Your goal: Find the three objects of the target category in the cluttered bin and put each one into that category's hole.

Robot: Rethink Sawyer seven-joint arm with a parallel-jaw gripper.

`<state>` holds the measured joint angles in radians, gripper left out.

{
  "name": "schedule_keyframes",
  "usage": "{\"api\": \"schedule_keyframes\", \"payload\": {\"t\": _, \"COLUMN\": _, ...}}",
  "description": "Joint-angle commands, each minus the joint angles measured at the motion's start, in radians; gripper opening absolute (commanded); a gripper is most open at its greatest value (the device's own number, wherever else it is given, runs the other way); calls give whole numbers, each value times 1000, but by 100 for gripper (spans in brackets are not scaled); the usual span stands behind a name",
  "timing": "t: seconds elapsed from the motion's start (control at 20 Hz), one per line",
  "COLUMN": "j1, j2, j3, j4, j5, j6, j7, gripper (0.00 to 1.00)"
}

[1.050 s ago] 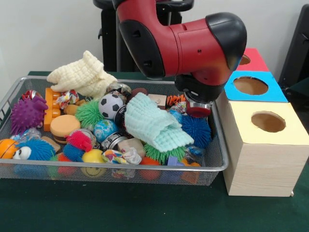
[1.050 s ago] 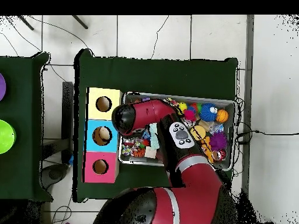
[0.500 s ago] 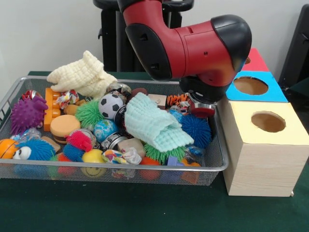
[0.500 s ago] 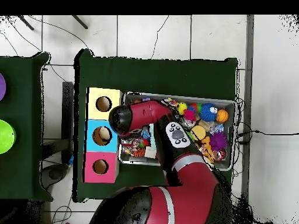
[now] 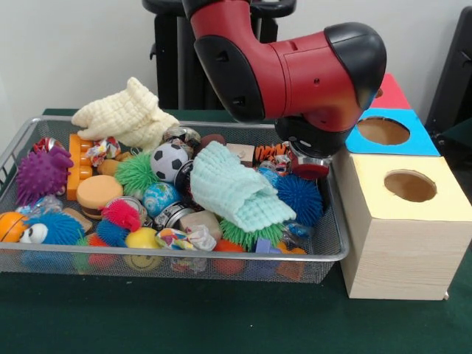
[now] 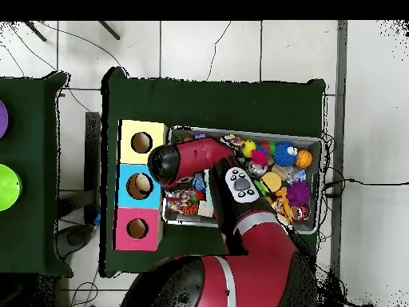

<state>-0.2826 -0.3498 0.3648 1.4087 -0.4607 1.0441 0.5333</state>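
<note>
- Gripper [image 5: 310,164] at wire bin's [image 5: 221,258] right end, beside yellow box [image 5: 402,221].
- Dark red disc [image 5: 310,171] is the arm's own wrist end; no long axis.
- Fingers hidden: can't tell.

The scene is viewed from low and close across the green-clothed table [image 5: 221,324] in the front view, and from high overhead, straight down, in the other. The silver wire-mesh bin [image 5: 184,254] [image 6: 315,184] is shared.
</note>
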Motion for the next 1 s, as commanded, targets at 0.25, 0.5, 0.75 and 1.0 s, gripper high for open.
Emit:
{"api": "schedule_keyframes", "payload": {"t": 0.25, "j1": -31, "j2": -93, "j3": 29, "j4": 29, "j5": -22, "j6": 71, "j7": -32, "gripper": 0}}
{"api": "schedule_keyframes", "payload": {"t": 0.5, "j1": -11, "j2": -146, "j3": 11, "j4": -33, "j5": -63, "j6": 175, "j7": -101, "gripper": 0}}
{"api": "schedule_keyframes", "payload": {"t": 0.75, "j1": -5, "j2": -140, "j3": 14, "j4": -36, "j5": -88, "j6": 115, "j7": -72, "gripper": 0}}
{"api": "schedule_keyframes", "payload": {"t": 1.0, "j1": -3, "j2": -163, "j3": 15, "j4": -74, "j5": -144, "j6": 120, "j7": -125, "gripper": 0}}
